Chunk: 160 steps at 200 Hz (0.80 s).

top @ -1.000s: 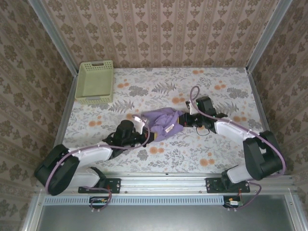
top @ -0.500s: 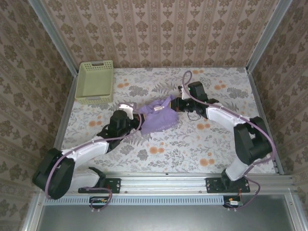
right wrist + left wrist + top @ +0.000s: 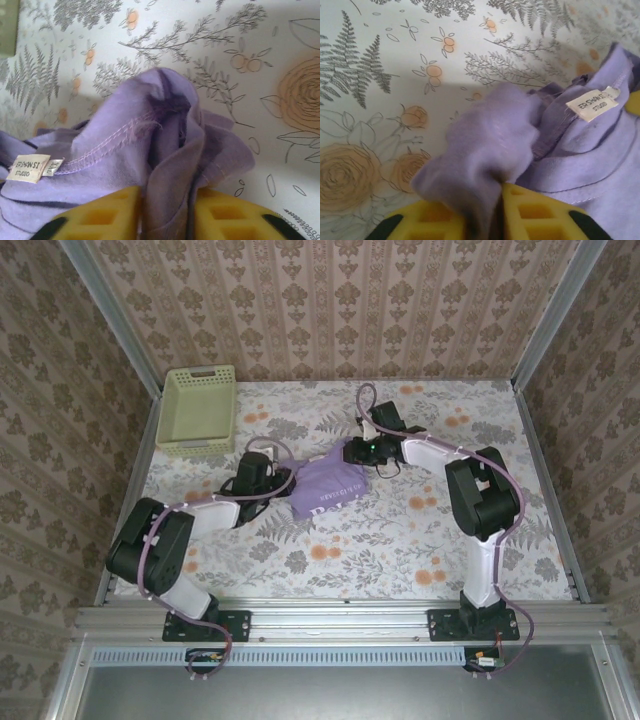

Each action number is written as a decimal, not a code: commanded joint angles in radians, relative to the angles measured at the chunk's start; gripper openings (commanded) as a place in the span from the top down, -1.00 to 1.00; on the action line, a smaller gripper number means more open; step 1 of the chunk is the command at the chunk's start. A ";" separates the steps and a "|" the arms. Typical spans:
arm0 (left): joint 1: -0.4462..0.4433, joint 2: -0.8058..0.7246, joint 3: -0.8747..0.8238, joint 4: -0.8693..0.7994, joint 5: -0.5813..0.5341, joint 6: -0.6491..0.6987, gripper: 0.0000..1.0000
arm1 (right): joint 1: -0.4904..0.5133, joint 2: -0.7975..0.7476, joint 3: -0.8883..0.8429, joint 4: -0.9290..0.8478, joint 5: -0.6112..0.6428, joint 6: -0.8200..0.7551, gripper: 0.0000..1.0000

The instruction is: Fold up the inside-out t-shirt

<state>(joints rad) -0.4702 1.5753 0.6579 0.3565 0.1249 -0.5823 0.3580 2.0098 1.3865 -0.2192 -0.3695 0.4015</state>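
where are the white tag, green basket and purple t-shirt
white tag (image 3: 592, 102), left wrist view, its printed face
green basket (image 3: 197, 410), top external view, its bare floor
purple t-shirt (image 3: 330, 485), top external view, middle of the cloth

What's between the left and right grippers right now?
The inside-out t-shirt, bunched, spans that gap in the top external view; the left gripper is opening on its left edge, the right gripper on its far edge.

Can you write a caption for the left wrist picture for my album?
The left hand opens on the purple t-shirt, its white tag showing, over the flowery table.
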 commanded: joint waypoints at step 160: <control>-0.200 -0.172 -0.126 -0.123 -0.090 -0.057 -0.32 | 0.059 -0.221 -0.356 0.148 -0.002 -0.070 -0.18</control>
<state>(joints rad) -0.6670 1.3544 0.5018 0.1474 0.0372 -0.6571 0.4000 1.7622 0.9897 -0.1040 -0.3504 0.3447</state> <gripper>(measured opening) 0.706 0.673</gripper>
